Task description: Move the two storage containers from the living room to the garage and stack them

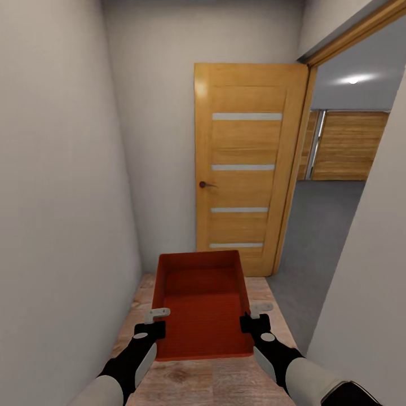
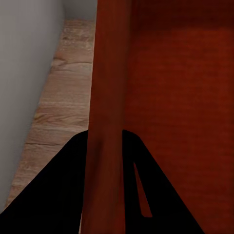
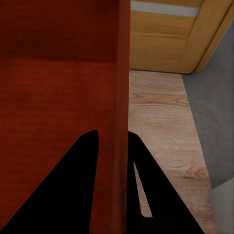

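I carry one orange-red open-top storage container point(image 1: 202, 307) in front of me, level and empty, above light wood planks. My left gripper point(image 1: 158, 322) is shut on its left wall point(image 2: 107, 122), one finger on each side. On the opposite side, my right gripper point(image 1: 252, 318) clamps the right wall point(image 3: 122, 122) the same way. Through the doorway at the right lies the garage with its dark grey floor point(image 1: 321, 225).
I stand in a narrow hallway between a white wall point(image 1: 62, 197) on the left and another point(image 1: 366, 293) on the right. A wooden door with glass slits point(image 1: 245, 163) stands open ahead. A wood-panelled wall point(image 1: 347, 145) closes the garage's far side.
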`<state>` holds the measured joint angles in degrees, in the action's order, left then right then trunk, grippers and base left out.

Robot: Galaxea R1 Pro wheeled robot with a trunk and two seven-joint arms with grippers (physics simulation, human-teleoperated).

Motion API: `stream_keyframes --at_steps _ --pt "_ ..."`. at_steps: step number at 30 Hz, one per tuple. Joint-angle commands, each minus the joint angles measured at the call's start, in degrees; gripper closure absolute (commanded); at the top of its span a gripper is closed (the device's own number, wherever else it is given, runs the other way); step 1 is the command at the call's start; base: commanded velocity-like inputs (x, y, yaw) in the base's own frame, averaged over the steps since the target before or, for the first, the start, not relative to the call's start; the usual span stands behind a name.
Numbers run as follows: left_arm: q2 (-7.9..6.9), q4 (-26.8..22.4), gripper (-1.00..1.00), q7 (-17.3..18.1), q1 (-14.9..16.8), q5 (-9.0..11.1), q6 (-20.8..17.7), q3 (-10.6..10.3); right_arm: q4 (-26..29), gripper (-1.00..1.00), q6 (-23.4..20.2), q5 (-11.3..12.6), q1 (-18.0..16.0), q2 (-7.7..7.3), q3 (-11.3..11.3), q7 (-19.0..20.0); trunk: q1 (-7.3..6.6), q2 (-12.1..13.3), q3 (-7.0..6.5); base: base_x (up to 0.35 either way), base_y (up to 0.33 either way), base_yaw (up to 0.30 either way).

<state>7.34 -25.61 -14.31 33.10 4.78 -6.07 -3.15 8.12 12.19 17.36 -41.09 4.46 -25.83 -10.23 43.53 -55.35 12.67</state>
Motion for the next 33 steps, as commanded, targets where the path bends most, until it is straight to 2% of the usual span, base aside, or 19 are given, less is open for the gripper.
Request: stream_keyframes --at_steps 1,6,12,33 --pt "-1.62 -0.3 1.0 -3.5 0.0 -0.8 0.4 1.3 0.0 1.0 -0.1 2.8 0.0 0.02 2.4 0.0 0.04 -0.1 0.08 0.324 0.0 0.0" --pt "-1.62 -0.3 1.0 -3.5 0.0 -0.8 0.4 1.3 0.0 1.0 -0.1 2.8 0.0 0.02 2.4 0.0 0.04 -0.1 0.06 0.324 0.008 -0.049" --pt "-1.62 -0.3 1.0 -3.6 0.0 -0.8 0.4 1.3 0.0 1.0 -0.1 2.8 0.0 0.02 2.4 0.0 0.04 -0.1 -0.03 0.32 0.097 -0.225" --pt "-1.53 -0.3 1.0 -3.5 0.0 -0.8 0.3 1.3 0.0 1.0 -0.1 2.8 0.0 0.02 2.4 0.0 0.04 -0.1 -0.07 0.276 0.241 -0.288"
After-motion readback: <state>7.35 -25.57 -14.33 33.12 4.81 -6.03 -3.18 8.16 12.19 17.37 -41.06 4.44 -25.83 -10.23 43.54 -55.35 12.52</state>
